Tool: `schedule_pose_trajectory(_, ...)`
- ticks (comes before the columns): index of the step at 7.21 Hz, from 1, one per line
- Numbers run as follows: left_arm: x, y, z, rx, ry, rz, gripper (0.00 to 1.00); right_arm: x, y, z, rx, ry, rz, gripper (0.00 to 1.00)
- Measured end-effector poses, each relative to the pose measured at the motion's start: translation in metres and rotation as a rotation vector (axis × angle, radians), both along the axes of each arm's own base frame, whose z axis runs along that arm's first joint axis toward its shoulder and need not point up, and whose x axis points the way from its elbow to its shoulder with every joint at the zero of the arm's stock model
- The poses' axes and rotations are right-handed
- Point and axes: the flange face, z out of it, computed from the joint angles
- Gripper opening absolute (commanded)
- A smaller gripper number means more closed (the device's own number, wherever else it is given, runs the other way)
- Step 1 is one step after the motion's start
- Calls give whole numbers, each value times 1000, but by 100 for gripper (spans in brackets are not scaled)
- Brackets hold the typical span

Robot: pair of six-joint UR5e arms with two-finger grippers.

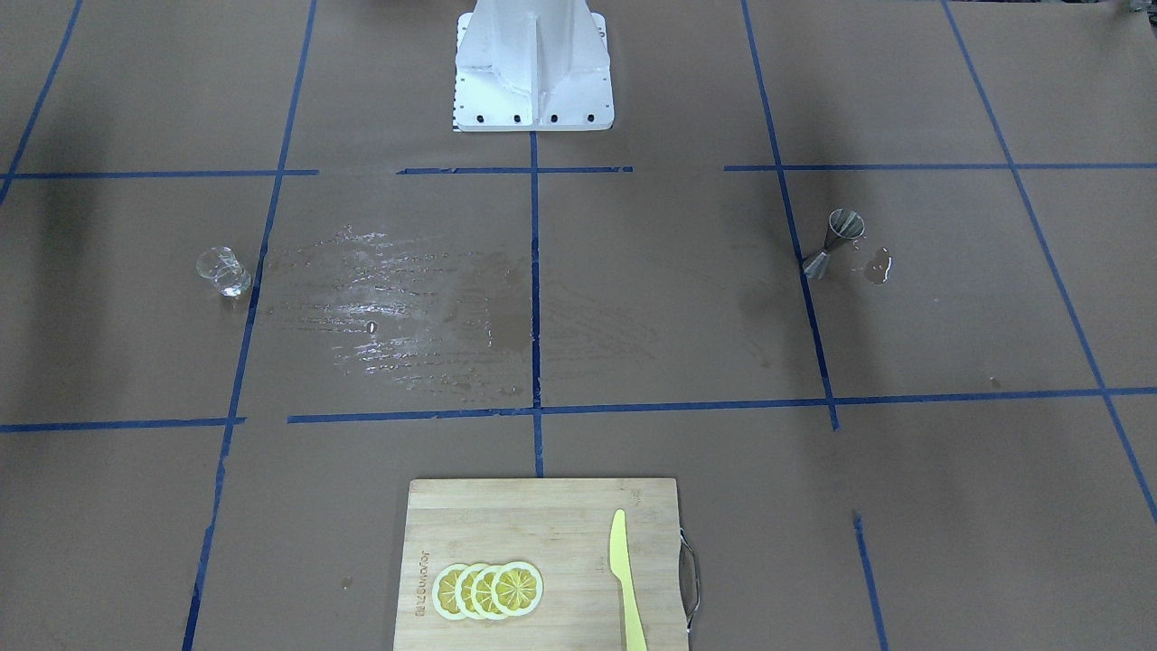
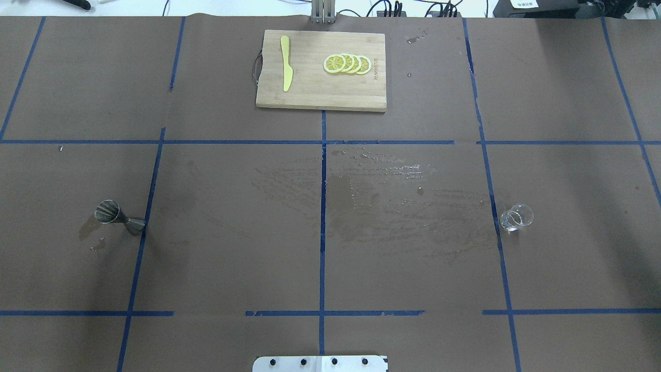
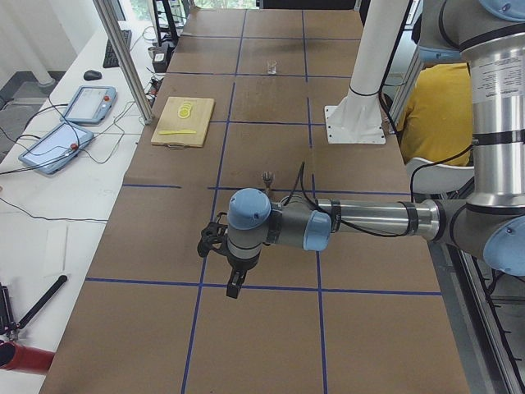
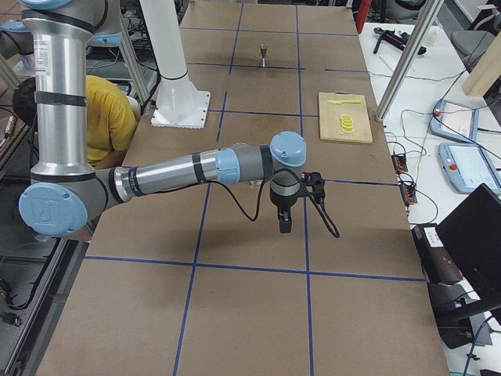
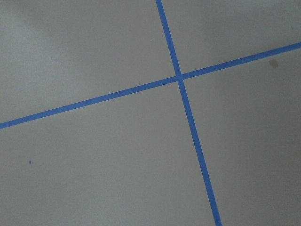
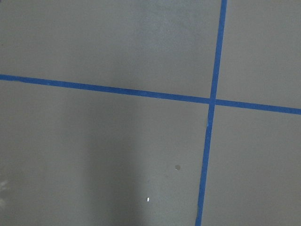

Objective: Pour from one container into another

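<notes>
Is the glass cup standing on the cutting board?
No, the glass cup stands on the brown table, well away from the cutting board.

The brown-papered desk point(image 2: 232, 258), gridded with blue tape point(image 2: 323, 206), carries a wet smear point(image 2: 392, 206) near its middle. The metal jigger point(image 2: 119, 218) stands upright on the robot's left and the clear glass cup point(image 2: 515, 217) on its right, well apart. A wooden cutting board point(image 2: 320, 95) lies at the far edge.

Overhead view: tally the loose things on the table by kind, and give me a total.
Clear glass cup: 1
Metal jigger: 1
Wooden cutting board: 1
Yellow knife: 1
Lemon slices: 4
Total: 8
</notes>
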Motion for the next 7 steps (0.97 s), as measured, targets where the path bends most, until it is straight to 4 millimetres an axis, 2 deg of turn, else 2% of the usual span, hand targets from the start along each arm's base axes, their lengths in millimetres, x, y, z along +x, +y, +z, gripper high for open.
schedule_pose_trajectory(2,0,-4,-20,-11,1,7,100,1,11,9,-16,-5,-2,100)
schedule_pose_trajectory(4,1,-8,-28,-10,-5,11,100,0,14,10,-17,-12,-4,100)
schedule_pose_trajectory(5,1,-14,-34,-3,-7,5,100,0,15,10,-18,-13,-4,100)
schedule_pose_trajectory(7,-3,-40,-56,28,-33,-18,100,0,15,11,-20,-14,-4,100)
